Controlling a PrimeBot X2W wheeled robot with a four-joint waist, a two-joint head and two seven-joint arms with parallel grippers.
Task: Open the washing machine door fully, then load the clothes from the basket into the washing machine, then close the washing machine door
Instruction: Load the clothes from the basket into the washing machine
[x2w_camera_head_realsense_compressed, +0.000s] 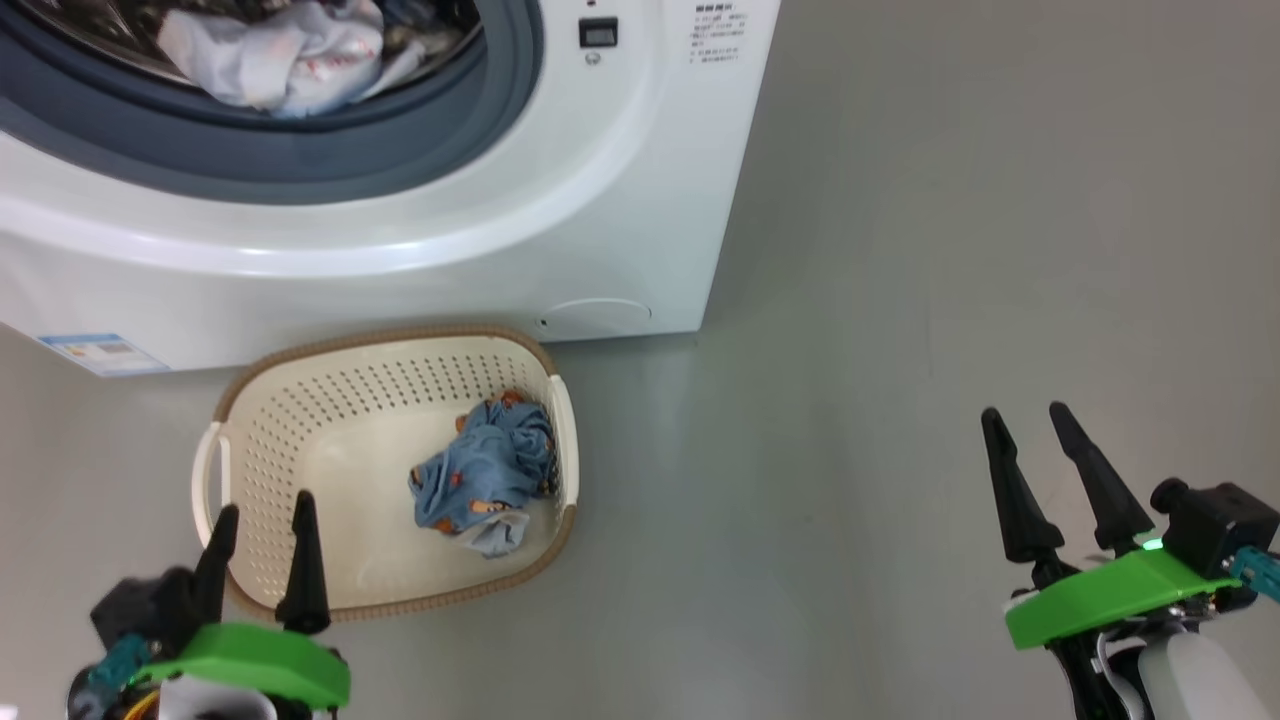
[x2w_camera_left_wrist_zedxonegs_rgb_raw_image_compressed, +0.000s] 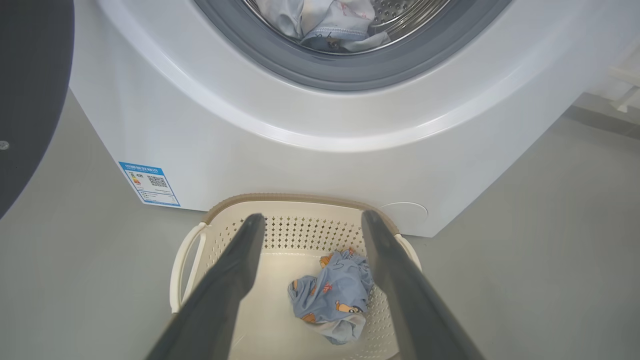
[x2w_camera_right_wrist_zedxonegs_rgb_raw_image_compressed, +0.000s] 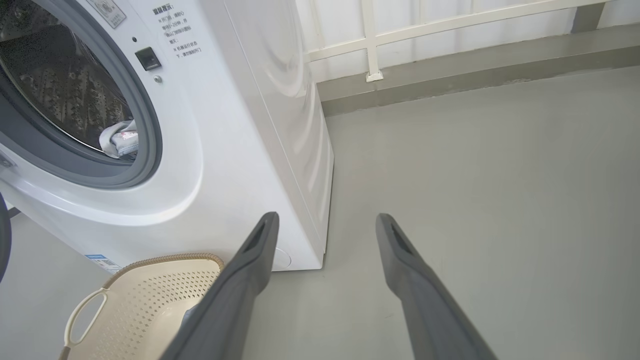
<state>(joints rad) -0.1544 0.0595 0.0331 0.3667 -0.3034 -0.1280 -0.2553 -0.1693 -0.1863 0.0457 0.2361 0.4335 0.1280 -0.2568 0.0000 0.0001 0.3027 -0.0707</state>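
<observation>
Grey floor lies under everything; the left pincer (x2w_camera_head_realsense_compressed: 266, 503) hangs spread wide and empty over the near rim of the basket (x2w_camera_head_realsense_compressed: 340, 400), wrist nearly level, pointing forward; the blue printed garment (x2w_camera_head_realsense_compressed: 485, 475) sits just ahead, nearer its right finger, close against the basket wall; a straight drop could pinch perforated plastic with the cloth, or catch one fold that slips before the drum; beyond stands the washing machine (x2w_camera_head_realsense_compressed: 600, 200), mouth open, pale clothes (x2w_camera_head_realsense_compressed: 290, 55) inside; the right pincer (x2w_camera_head_realsense_compressed: 1024, 410), equally wide and empty, points forward over bare floor, well apart.
</observation>
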